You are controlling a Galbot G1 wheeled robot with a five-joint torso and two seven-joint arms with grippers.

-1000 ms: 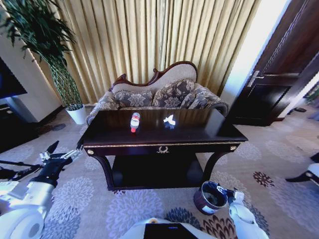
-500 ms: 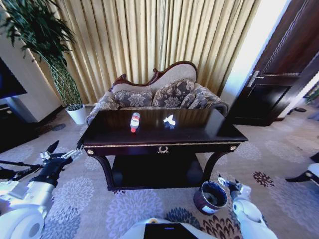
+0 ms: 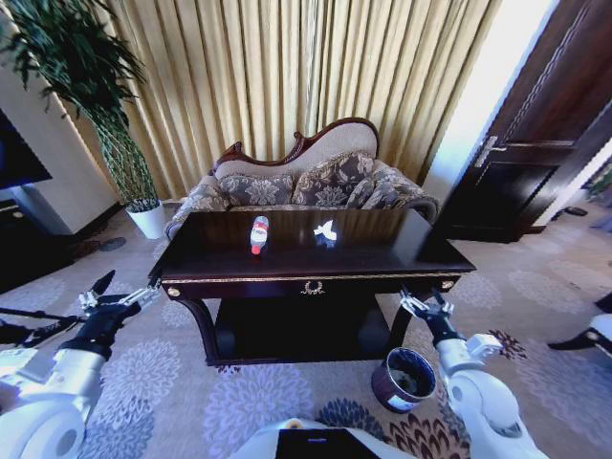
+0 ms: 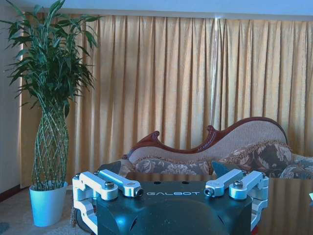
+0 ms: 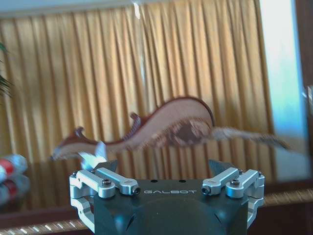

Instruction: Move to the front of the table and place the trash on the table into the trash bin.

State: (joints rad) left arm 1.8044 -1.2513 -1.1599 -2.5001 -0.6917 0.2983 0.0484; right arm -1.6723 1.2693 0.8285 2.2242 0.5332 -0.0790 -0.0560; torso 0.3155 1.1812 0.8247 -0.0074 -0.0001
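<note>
Before us stands the dark table point(image 3: 382, 251) with gold trim; on its glossy top we see a red-labelled bottle point(image 3: 258, 233) and, well apart, a crumpled white paper point(image 3: 326, 230).

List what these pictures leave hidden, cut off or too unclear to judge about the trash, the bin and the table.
- Trash bin, head view: contents too dark to read.
- Crumpled paper, head view: too small to tell its shape.
- Bottle, right wrist view: cut off by the picture edge.
- Table, left wrist view: mostly hidden behind the left gripper.
</note>
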